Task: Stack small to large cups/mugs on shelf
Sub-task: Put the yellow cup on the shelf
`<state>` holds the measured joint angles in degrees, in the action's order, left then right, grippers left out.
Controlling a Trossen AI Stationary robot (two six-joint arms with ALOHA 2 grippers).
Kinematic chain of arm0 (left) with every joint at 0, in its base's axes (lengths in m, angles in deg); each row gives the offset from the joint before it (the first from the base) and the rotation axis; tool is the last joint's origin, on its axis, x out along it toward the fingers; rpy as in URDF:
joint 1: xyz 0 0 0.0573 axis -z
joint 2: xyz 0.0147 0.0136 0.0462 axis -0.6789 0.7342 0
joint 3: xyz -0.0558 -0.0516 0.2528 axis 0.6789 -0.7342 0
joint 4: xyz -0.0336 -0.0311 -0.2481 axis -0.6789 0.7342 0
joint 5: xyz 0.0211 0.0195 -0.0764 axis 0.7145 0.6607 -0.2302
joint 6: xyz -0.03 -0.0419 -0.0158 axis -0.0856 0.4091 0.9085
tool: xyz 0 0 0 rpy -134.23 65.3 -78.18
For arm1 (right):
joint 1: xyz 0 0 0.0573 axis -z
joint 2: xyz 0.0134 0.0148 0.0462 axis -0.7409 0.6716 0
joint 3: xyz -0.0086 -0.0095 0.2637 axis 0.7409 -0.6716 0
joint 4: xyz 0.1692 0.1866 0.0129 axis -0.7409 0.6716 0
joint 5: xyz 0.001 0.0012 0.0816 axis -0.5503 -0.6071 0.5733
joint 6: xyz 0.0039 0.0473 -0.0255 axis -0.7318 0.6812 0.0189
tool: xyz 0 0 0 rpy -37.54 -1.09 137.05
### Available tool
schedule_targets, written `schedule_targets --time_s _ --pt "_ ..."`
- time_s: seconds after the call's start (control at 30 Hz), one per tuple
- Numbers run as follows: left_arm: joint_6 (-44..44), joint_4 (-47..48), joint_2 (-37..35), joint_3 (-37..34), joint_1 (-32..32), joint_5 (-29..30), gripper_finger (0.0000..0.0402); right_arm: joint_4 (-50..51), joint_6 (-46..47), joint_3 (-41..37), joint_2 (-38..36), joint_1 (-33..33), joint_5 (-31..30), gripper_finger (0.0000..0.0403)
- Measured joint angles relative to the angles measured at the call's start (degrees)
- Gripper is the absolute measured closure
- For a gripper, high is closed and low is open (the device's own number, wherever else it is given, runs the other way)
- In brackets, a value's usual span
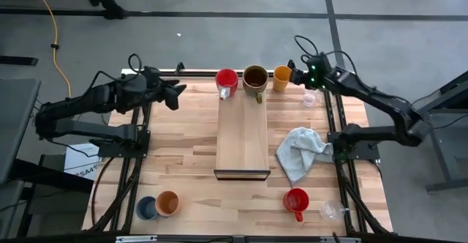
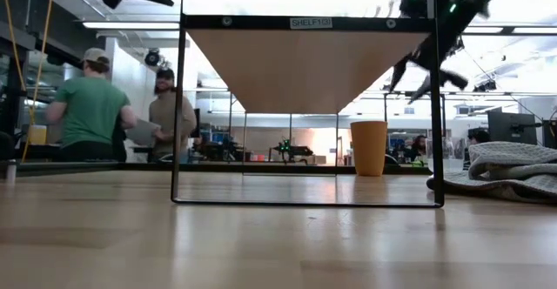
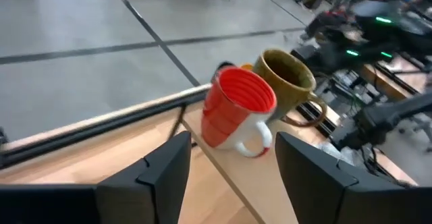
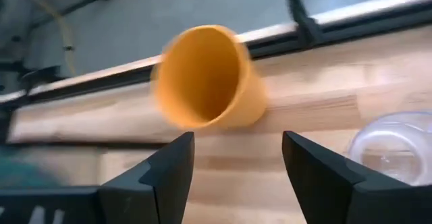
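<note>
The shelf (image 1: 243, 137) is a pale board on a black frame (image 2: 177, 106) at the table's middle. A red mug (image 1: 227, 80) (image 3: 237, 109) and the olive-brown mug (image 1: 255, 78) (image 3: 287, 82) stand upright on its far end. An orange cup (image 1: 282, 77) (image 4: 206, 75) stands on the table just right of them. My left gripper (image 1: 178, 93) (image 3: 229, 177) is open, left of the red mug. My right gripper (image 1: 296, 75) (image 4: 236, 177) is open, just right of the orange cup and above table height. Neither gripper touches anything.
A clear glass cup (image 1: 310, 98) (image 4: 391, 146) stands by the right gripper. A pale grey cloth (image 1: 301, 154) lies right of the shelf. At the near edge stand a blue cup (image 1: 146, 208), an orange cup (image 1: 168, 203), a red mug (image 1: 296, 201) and a clear glass (image 1: 330, 211). People (image 2: 91, 106) stand in the room behind.
</note>
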<state>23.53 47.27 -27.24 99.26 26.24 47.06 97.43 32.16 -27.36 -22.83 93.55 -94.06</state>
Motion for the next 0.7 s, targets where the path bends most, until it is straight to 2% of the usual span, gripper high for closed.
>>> schedule_targets --time_s 0.17,0.37,0.6,0.7 --pt "0.01 -0.13 1.96 0.0 0.01 -1.93 0.0202 -4.79 0.51 0.2 6.75 3.91 2.66 0.0187" --pt "0.02 -0.36 2.97 0.0 0.02 -2.49 0.0208 -5.0 0.38 5.02 13.06 4.52 2.84 0.0187" --pt "0.03 -0.37 2.97 0.0 0.02 -2.5 0.0208 3.71 -1.67 11.52 21.05 4.52 1.11 0.0187" --pt "0.03 -0.36 2.97 0.0 0.02 -2.5 0.0208 4.14 -1.67 13.08 23.39 4.52 0.94 0.0188"
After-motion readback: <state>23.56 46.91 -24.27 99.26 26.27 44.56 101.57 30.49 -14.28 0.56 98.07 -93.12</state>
